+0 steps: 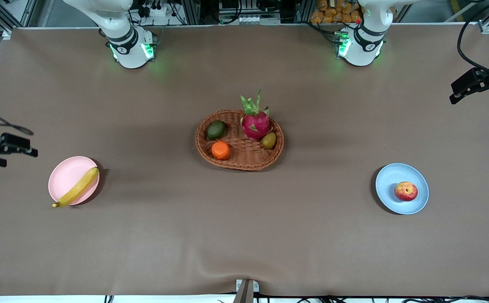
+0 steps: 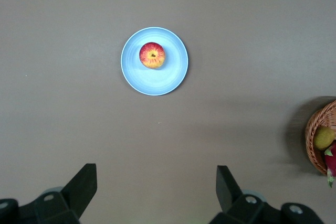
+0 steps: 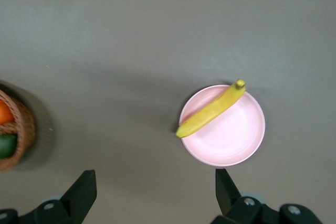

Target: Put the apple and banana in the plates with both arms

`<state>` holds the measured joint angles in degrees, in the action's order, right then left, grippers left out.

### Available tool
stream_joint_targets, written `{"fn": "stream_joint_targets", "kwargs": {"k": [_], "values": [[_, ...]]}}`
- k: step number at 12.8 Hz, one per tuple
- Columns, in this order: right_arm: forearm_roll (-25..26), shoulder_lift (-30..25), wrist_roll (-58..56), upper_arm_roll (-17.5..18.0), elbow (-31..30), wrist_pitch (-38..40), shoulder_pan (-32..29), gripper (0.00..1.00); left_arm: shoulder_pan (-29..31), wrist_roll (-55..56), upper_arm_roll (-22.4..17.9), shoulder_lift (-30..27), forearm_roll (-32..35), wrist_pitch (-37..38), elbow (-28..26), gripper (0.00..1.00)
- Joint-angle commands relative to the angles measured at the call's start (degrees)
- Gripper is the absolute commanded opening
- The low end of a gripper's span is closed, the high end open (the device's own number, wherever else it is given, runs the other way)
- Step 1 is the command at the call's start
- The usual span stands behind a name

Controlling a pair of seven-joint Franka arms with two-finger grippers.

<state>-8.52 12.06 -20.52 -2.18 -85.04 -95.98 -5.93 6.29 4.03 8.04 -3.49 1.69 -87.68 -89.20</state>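
Fruit sits on both plates; both pincers hang spread and empty.

The apple [image 1: 405,191] sits on the blue plate [image 1: 389,179] at the left arm's end of the table [image 1: 244,235]. The banana [image 1: 76,187] lies across the pink plate [image 1: 65,176], its tips past the rim. The left pincer [image 2: 156,184] and right pincer [image 3: 156,184] hang over bare table beside their plates. The wicker basket [image 1: 244,158] sits mid-table.

Brown cloth-covered table [image 1: 244,235], aluminium frame rails [image 1: 210,10] along its top edge
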Motion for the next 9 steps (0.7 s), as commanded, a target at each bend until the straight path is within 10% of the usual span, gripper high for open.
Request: {"fn": "stream_joint_targets", "kwargs": {"k": [1,9], "values": [[3.24,-12.73,8.89,-0.02,-14.25,-5.09,3.38,1.0,-1.1,0.54,-0.3,1.64,-0.1,1.2,1.66,1.0],[10.02,-17.07,15.68,-0.54,-14.71,-3.78,4.44,1.0,-1.8,-0.69,-0.3,3.31,-0.1,1.2,3.25,1.0]]}}
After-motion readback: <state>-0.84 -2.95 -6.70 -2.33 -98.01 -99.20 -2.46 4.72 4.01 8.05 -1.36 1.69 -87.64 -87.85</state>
